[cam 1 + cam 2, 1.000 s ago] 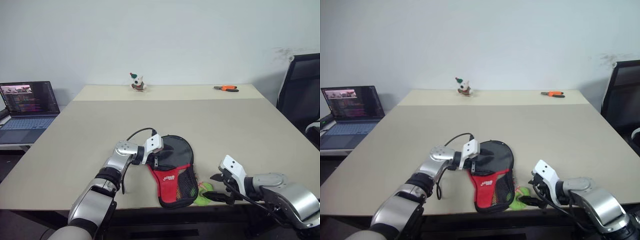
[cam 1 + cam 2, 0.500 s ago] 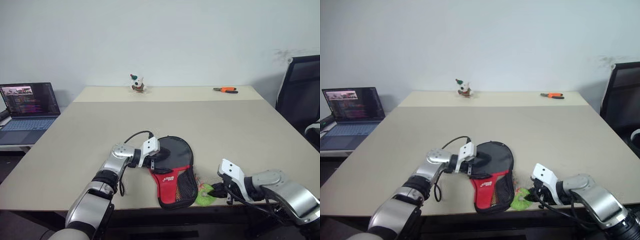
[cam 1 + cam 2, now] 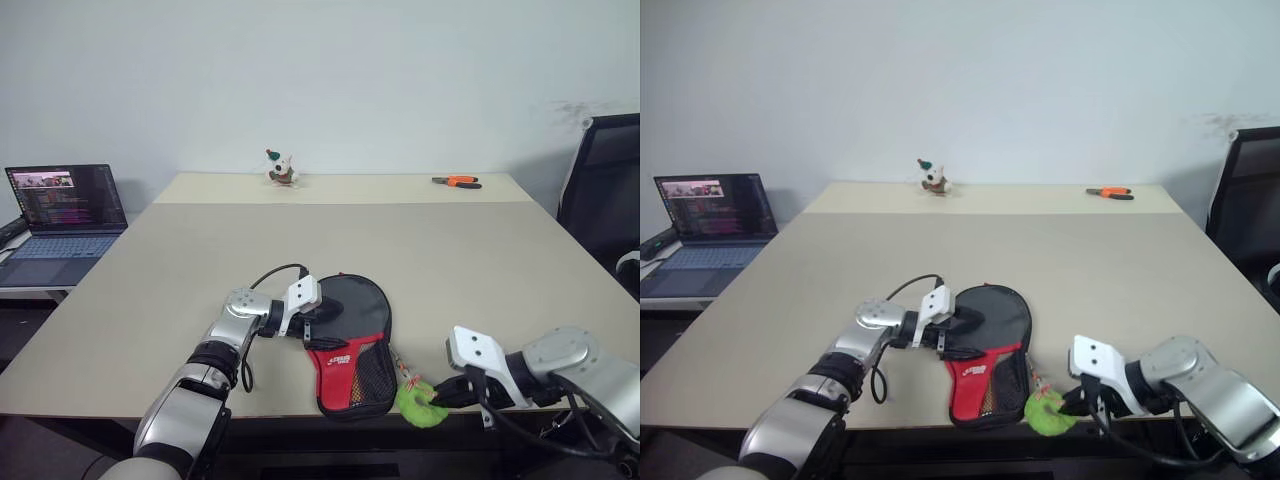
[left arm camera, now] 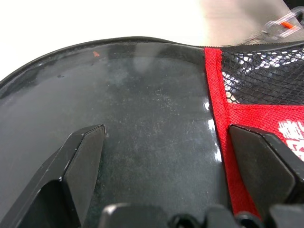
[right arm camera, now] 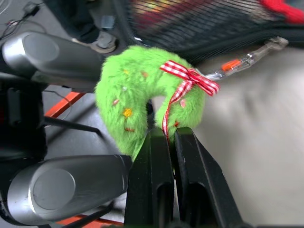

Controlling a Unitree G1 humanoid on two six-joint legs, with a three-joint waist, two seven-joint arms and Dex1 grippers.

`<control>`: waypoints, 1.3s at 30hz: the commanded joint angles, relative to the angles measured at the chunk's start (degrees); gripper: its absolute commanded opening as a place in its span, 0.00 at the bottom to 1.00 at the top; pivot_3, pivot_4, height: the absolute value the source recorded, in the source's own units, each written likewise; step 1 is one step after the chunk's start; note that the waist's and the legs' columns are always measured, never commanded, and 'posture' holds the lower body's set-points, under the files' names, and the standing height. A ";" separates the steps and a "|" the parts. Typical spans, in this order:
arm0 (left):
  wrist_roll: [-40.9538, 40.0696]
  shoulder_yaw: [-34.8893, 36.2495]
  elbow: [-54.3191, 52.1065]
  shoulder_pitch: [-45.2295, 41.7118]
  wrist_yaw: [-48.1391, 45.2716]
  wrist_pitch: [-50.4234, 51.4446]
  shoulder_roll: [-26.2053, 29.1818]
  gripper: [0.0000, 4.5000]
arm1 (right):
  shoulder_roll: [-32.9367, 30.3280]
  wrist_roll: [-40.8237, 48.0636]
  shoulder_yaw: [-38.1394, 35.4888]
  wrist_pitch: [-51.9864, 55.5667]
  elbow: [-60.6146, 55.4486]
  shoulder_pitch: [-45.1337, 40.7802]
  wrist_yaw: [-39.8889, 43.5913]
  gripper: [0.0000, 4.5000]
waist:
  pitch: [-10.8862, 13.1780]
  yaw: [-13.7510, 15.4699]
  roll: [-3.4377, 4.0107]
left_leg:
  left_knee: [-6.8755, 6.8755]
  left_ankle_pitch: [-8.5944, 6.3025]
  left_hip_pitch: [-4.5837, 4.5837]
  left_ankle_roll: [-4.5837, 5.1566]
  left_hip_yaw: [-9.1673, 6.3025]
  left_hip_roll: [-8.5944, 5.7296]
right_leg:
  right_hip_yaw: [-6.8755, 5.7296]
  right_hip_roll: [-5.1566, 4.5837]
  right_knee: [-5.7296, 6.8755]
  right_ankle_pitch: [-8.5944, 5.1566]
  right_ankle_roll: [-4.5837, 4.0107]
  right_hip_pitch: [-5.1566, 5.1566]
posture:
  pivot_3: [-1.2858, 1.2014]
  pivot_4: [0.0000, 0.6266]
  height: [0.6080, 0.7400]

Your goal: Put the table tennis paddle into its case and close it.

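Our right gripper (image 5: 167, 137) is clamped on a fuzzy green wreath charm (image 5: 142, 90) at the beige table (image 3: 420, 250) edge; our left gripper (image 4: 161, 156) is spread wide over the case (image 3: 350, 340), glossy black with red fabric and mesh. Laptop (image 3: 62, 215) beyond our left gripper, white wall behind.

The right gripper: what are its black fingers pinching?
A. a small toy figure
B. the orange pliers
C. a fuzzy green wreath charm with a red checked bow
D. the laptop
C: the right gripper is shut on the fuzzy green wreath charm beside the case.
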 commanded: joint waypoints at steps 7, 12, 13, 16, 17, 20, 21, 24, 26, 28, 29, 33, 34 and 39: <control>4.04 -1.56 5.46 -1.35 3.56 -0.55 -1.94 1.00 | -4.63 3.35 0.74 -0.54 -8.83 3.57 6.82 0.00 | -0.01 0.11 -0.01 | 0.08 -0.01 0.12 0.00 -0.05 0.00 | -0.06 -0.12 0.01 0.01 0.08 0.19 | 0.52 0.24 1.00; 4.52 -1.44 6.64 -2.36 4.48 -0.93 -2.68 1.00 | -6.24 9.18 -1.99 2.56 -14.12 6.05 7.66 0.00 | -0.01 0.43 -0.02 | 0.10 -0.01 0.12 0.00 -0.04 -0.03 | -0.06 -0.24 -0.06 0.05 0.17 0.26 | 0.52 0.24 1.00; 4.64 -1.41 6.88 -2.53 4.61 -1.02 -2.77 1.00 | -5.91 10.24 -1.93 3.42 -15.26 6.07 7.33 0.00 | -0.01 0.46 -0.02 | 0.09 -0.01 0.12 0.00 -0.03 -0.03 | -0.05 -0.24 -0.07 0.05 0.18 0.26 | 0.52 0.24 1.00; 5.03 -1.32 7.24 -2.97 5.11 -1.18 -3.25 1.00 | -2.95 11.89 0.52 6.43 -18.33 5.08 4.52 0.00 | -0.03 0.72 -0.05 | 0.10 -0.01 0.12 0.00 -0.06 -0.03 | -0.08 -0.24 -0.07 0.06 0.18 0.27 | 0.52 0.24 1.00; 5.08 -1.30 7.13 -2.96 5.13 -1.25 -3.35 1.00 | -1.57 11.95 1.65 7.53 -18.56 3.88 3.50 0.00 | -0.04 0.83 -0.05 | 0.09 -0.01 0.13 0.00 -0.07 -0.02 | -0.08 -0.24 -0.07 0.06 0.18 0.28 | 0.52 0.24 1.00; 5.07 -1.10 6.76 -2.91 5.18 -1.28 -3.64 1.00 | 1.43 11.01 4.05 9.64 -17.82 0.48 1.39 0.00 | -0.04 1.16 -0.05 | 0.10 -0.01 0.13 -0.01 -0.05 -0.05 | -0.06 -0.26 -0.08 0.06 0.20 0.28 | 0.52 0.24 1.00; 4.91 -0.95 6.48 -2.78 5.16 -1.25 -3.72 1.00 | 2.40 10.56 4.73 10.24 -17.29 -0.67 0.64 0.00 | -0.04 1.20 -0.06 | 0.11 -0.01 0.13 0.00 -0.06 -0.05 | -0.07 -0.26 -0.09 0.07 0.20 0.28 | 0.52 0.24 1.00; 4.43 -0.63 5.67 -2.47 5.14 -1.02 -4.10 1.00 | 3.61 10.91 5.23 11.43 -15.68 -2.83 0.26 0.08 | -0.04 1.47 -0.05 | 0.11 -0.01 0.12 0.00 -0.08 -0.04 | -0.09 -0.26 -0.09 0.07 0.20 0.27 | 0.52 0.24 1.00; 3.42 -0.02 3.81 -1.56 4.40 -0.72 -4.15 1.00 | 3.35 10.99 4.74 11.25 -14.70 -3.41 0.51 0.16 | -0.03 1.49 -0.06 | 0.11 -0.01 0.10 0.00 -0.09 -0.04 | -0.10 -0.26 -0.12 0.07 0.20 0.27 | 0.52 0.24 1.00; 1.44 1.24 -0.14 0.10 3.20 0.29 -3.83 1.00 | 3.02 10.57 3.84 10.79 -13.60 -3.77 0.33 0.31 | -0.03 1.44 -0.06 | 0.09 -0.01 0.10 0.00 -0.06 -0.04 | -0.06 -0.28 -0.14 0.07 0.21 0.26 | 0.52 0.24 1.00; 0.90 1.59 -1.61 0.57 3.14 1.00 -3.97 1.00 | 2.64 10.30 3.28 10.14 -12.90 -3.63 0.48 0.39 | -0.03 1.43 -0.06 | 0.07 -0.01 0.09 0.00 -0.06 -0.03 | -0.06 -0.28 -0.15 0.07 0.21 0.24 | 0.52 0.24 1.00; -3.55 4.77 -17.13 7.05 4.34 7.38 -1.12 1.00 | 2.21 9.26 -1.97 6.87 -6.29 -3.07 -0.32 0.53 | 0.03 1.24 -0.10 | 0.01 -0.01 0.02 0.00 -0.11 0.01 | 0.04 -0.28 -0.12 0.07 0.19 0.10 | 0.52 0.24 1.00; -4.09 5.27 -20.11 8.29 5.01 9.03 -0.58 1.00 | 2.15 8.73 -2.92 5.63 -4.99 -2.69 -0.48 0.53 | 0.05 1.22 -0.12 | 0.00 -0.01 0.00 0.00 -0.13 0.01 | 0.05 -0.28 -0.11 0.08 0.19 0.05 | 0.52 0.24 1.00; -11.40 11.94 -47.85 21.04 8.81 22.56 6.80 1.00 | 7.44 5.38 -9.79 -2.53 12.71 -7.01 -5.91 0.53 | 0.14 -0.16 -0.22 | -0.05 -0.02 0.02 -0.01 -0.23 0.12 | 0.11 -0.27 -0.07 0.06 0.13 0.02 | 0.52 0.24 1.00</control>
